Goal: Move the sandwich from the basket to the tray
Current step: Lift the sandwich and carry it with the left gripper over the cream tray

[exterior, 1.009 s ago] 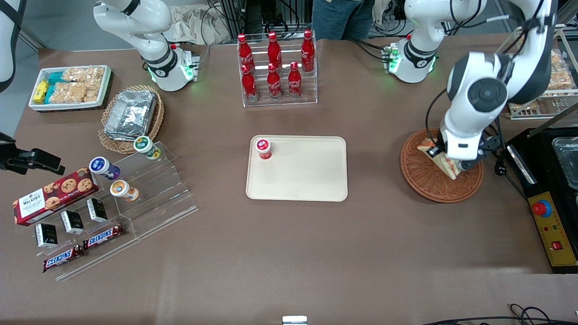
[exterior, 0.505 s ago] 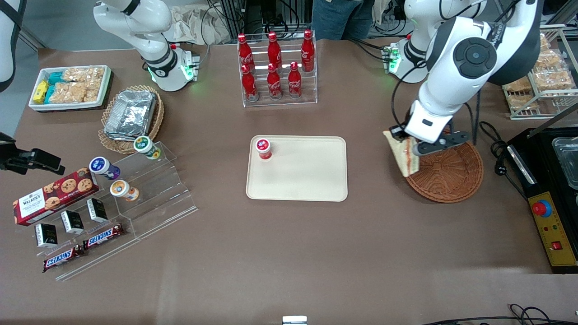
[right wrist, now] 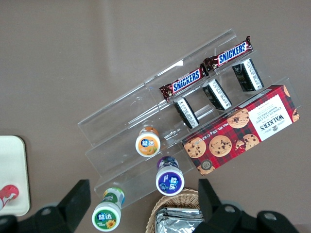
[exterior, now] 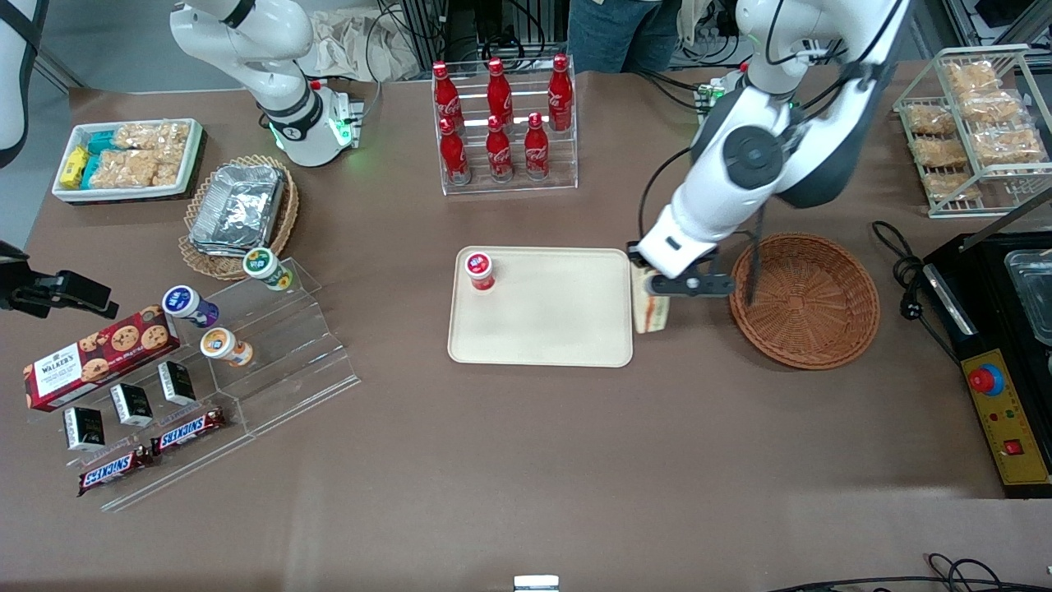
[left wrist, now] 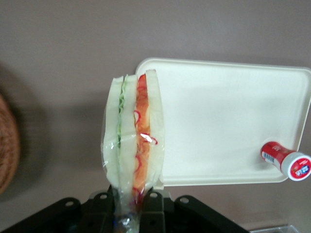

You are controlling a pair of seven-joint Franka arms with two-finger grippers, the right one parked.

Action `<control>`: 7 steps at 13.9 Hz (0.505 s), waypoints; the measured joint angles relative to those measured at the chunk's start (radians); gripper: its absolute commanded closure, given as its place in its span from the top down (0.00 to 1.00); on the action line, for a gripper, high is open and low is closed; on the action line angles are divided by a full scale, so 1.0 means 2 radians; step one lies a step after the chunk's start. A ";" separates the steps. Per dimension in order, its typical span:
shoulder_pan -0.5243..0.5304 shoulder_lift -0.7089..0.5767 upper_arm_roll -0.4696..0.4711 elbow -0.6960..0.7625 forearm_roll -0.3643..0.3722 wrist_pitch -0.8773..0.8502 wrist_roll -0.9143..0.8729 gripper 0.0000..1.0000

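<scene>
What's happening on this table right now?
The working arm's gripper is shut on a wrapped sandwich, holding it in the air by the edge of the cream tray nearest the wicker basket. The basket has nothing in it. A small red-capped cup stands in one corner of the tray. The sandwich is not yet set down.

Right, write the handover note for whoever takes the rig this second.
Gripper: shut on the sandwich, held off the table at the tray's edge nearest the basket, between the two.
Sandwich: wrapped in clear film, filling edge up, not yet over the tray's floor.
Basket: nothing in it now.
Tray: bare except a red-capped cup in one corner.
Done: sandwich picked out of the basket and carried most of the way.
Left: move over the bare part of the tray, lower, release, retreat.
</scene>
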 measured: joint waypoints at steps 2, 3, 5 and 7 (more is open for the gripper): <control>-0.017 0.017 -0.002 -0.027 0.002 0.040 0.000 0.00; -0.024 0.024 -0.002 -0.039 0.007 0.059 0.000 0.00; -0.030 0.043 -0.002 -0.053 0.032 0.078 -0.005 0.00; -0.033 0.065 -0.002 -0.056 0.066 0.088 -0.020 0.00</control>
